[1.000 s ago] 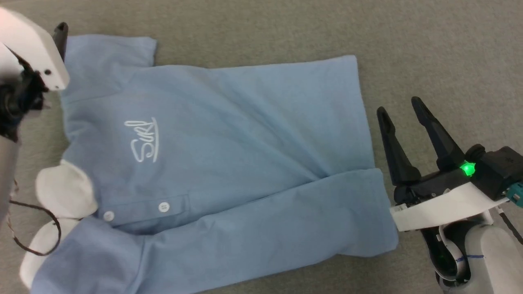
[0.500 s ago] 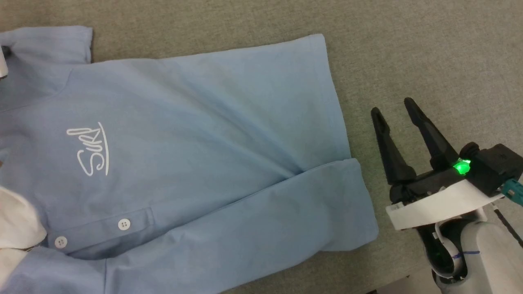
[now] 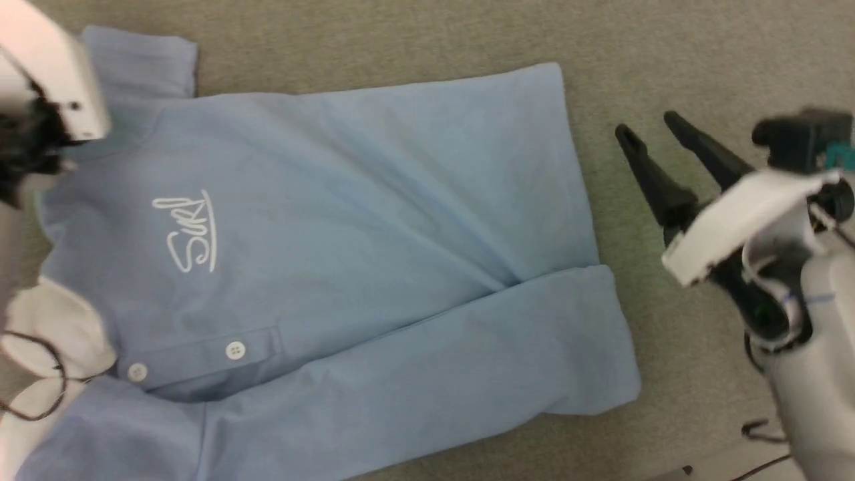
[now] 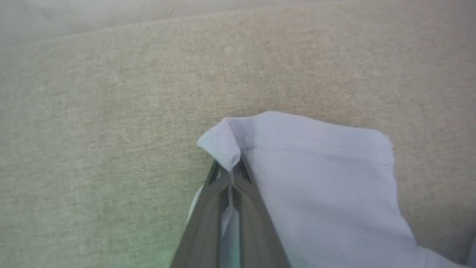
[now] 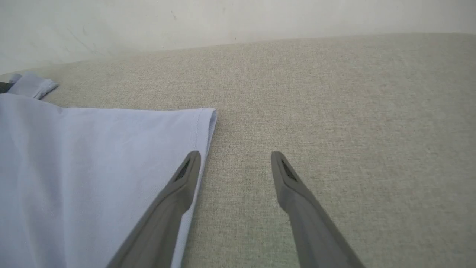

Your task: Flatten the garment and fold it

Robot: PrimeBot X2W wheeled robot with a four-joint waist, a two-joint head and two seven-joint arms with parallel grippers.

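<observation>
Garment (image 3: pixel 374 220) on beige, perhaps carpeted, surface (image 3: pixel 668 53).

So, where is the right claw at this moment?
In the head view the right claw is at the right side, open and empty, just beside the bottom hem of the garment, over the beige surface.

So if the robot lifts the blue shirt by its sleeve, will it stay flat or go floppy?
Probably floppy: the shirt shows soft creases, and the sleeve corner bends over where the left hand pinches it. It looks thin, so likely light. Pushed, it would probably bunch up rather than slide on the rough cloth surface.
</observation>
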